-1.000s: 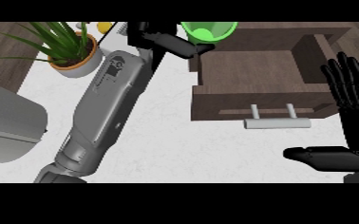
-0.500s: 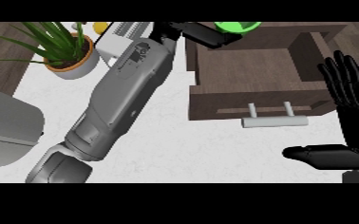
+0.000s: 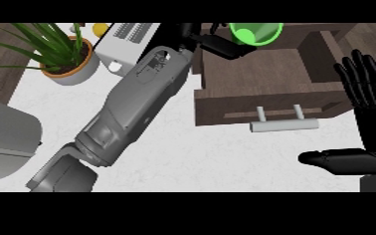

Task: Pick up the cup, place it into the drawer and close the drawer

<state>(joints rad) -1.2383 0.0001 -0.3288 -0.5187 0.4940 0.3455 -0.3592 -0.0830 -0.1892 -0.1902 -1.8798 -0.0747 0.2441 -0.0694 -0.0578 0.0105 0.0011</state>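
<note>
The left hand [image 3: 220, 44] reaches up toward twelve o'clock, its fingers open beside the green cup [image 3: 255, 33], which sits above the far edge of the open brown drawer [image 3: 257, 79]; the drawer's pale handle [image 3: 283, 125] faces six o'clock; the right hand [image 3: 360, 87] rests at three o'clock, fingers straight and released; a potted plant [image 3: 62, 59] stands at ten o'clock on the white counter [image 3: 213, 159].

Even, diffuse light, moderately bright, no clear source direction. White surface [image 3: 220, 159] reads evenly lit with no glare. No visible shadow under the drawer [image 3: 264, 87] front and handle; drawer interior darker. Black hands lose detail against dark wood. Plant [image 3: 51, 45] casts little shadow. No visible edge distortion.
</note>
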